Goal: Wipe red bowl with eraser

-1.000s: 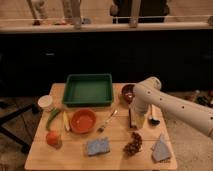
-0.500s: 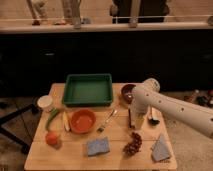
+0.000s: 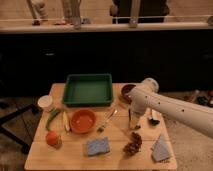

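Observation:
A red-orange bowl [image 3: 82,120] sits on the wooden table [image 3: 115,135], in front of the green tray [image 3: 88,89]. A darker red bowl [image 3: 127,92] stands at the back right, partly behind my arm. My white arm reaches in from the right and bends down. My gripper [image 3: 134,123] points down at the table right of centre, about a bowl's width right of the red-orange bowl. I see a dark brown eraser under the gripper.
A fork [image 3: 107,120] lies between the red-orange bowl and the gripper. Also on the table are a blue-grey sponge [image 3: 97,146], a brown cluster [image 3: 133,145], a grey cloth [image 3: 161,149], a small dark object [image 3: 152,120], a white cup [image 3: 45,103], a green vegetable [image 3: 52,119] and an orange fruit [image 3: 52,138].
The arm's elbow has barely moved. The gripper stays low over the same spot, and nothing on the table has moved.

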